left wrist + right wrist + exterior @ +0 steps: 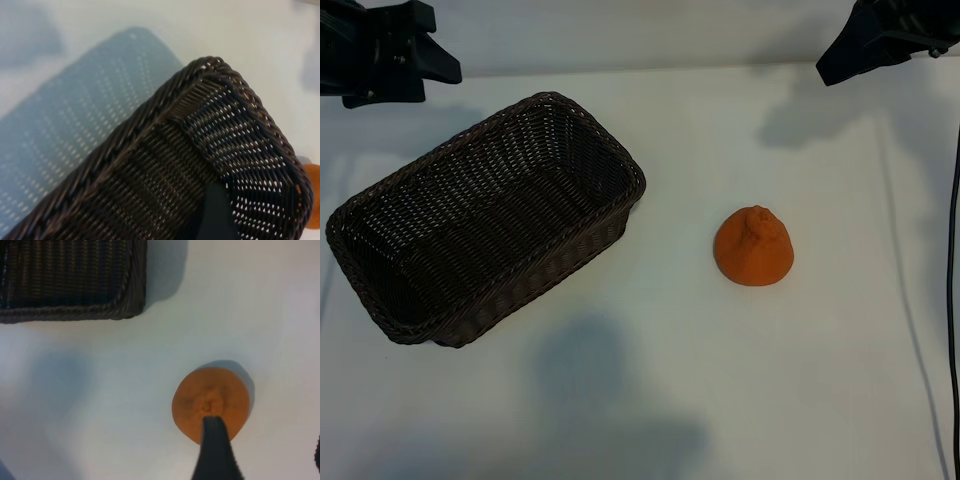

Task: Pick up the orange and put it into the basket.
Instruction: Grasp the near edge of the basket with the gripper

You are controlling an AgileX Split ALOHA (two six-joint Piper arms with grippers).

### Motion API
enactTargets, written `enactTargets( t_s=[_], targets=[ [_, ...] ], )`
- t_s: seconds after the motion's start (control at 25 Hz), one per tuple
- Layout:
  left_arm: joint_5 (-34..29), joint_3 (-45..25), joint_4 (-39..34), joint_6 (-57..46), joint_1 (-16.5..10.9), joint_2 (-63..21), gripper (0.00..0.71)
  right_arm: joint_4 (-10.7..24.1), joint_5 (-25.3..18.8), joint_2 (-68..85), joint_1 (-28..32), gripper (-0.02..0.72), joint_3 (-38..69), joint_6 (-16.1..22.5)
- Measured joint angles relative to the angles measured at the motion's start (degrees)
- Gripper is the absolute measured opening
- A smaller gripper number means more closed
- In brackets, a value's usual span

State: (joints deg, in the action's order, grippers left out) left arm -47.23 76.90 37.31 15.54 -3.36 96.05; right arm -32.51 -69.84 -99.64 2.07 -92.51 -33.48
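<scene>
You've got a dark brown woven wicker basket [485,222], ribbed and rough, braided rim, slight sheen on the strands, light showing through the weave in the left wrist view. The orange [754,246] reads matt and pebbly, with a bumpy knob on top. The table [800,380] is smooth, matt white. The black gripper parts at the far corners look like matt plastic, though you can't be sure.

Bright overhead light, soft shadows w/ blur
</scene>
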Motion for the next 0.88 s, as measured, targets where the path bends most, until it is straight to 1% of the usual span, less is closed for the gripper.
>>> enactTargets(
  t_s=[0.48, 0.68, 0.76, 0.88],
  targets=[
    [-0.2, 0.0, 0.2, 0.0, 0.0, 0.0, 0.52, 0.0, 0.0, 0.0, 0.0, 0.462, 0.0, -0.1],
    [-3.5, 0.0, 0.0, -1.9, -0.2, -0.1, 0.52, 0.0, 0.0, 0.0, 0.0, 0.462, 0.0, -0.1],
    [-5.6, 0.0, -0.2, -3.2, -1.1, -0.5, 0.52, 0.0, 0.0, 0.0, 0.0, 0.462, 0.0, -0.1],
    [-9.3, 0.0, -0.5, -4.7, -3.4, -2.4, 0.52, 0.0, 0.0, 0.0, 0.0, 0.462, 0.0, -0.1]
  ],
)
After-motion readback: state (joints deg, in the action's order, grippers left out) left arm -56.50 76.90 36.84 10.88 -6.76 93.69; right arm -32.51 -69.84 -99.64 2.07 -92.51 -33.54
